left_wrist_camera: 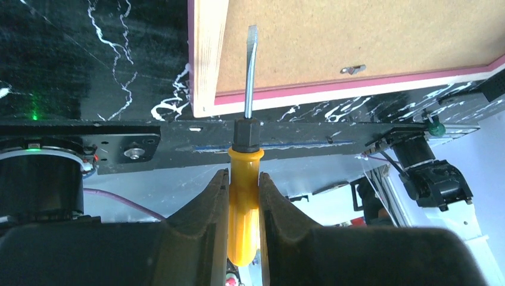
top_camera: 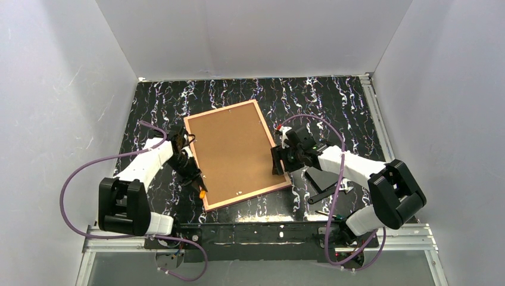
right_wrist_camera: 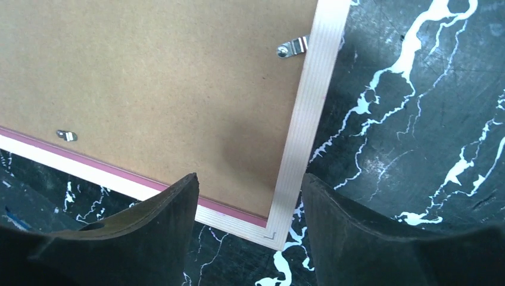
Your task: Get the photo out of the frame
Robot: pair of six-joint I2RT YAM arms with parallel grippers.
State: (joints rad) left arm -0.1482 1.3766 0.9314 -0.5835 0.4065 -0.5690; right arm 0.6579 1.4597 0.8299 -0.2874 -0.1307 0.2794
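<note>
The frame (top_camera: 220,109) lies face down on the black marbled table, its brown backing board (top_camera: 235,152) facing up. The photo is hidden under the board. My left gripper (top_camera: 193,176) is shut on an orange-handled screwdriver (left_wrist_camera: 244,202). Its flat blade (left_wrist_camera: 250,71) lies over the frame's near left corner (left_wrist_camera: 205,59). My right gripper (top_camera: 279,159) is open, and its jaws straddle the frame's near right corner (right_wrist_camera: 309,101) from just above. Small metal clips (right_wrist_camera: 292,47) hold the board at the frame's edge.
A loose black stand piece (top_camera: 321,179) lies on the table right of the frame, under my right arm. White walls close in the left, right and back. A metal rail (top_camera: 256,232) runs along the table's near edge.
</note>
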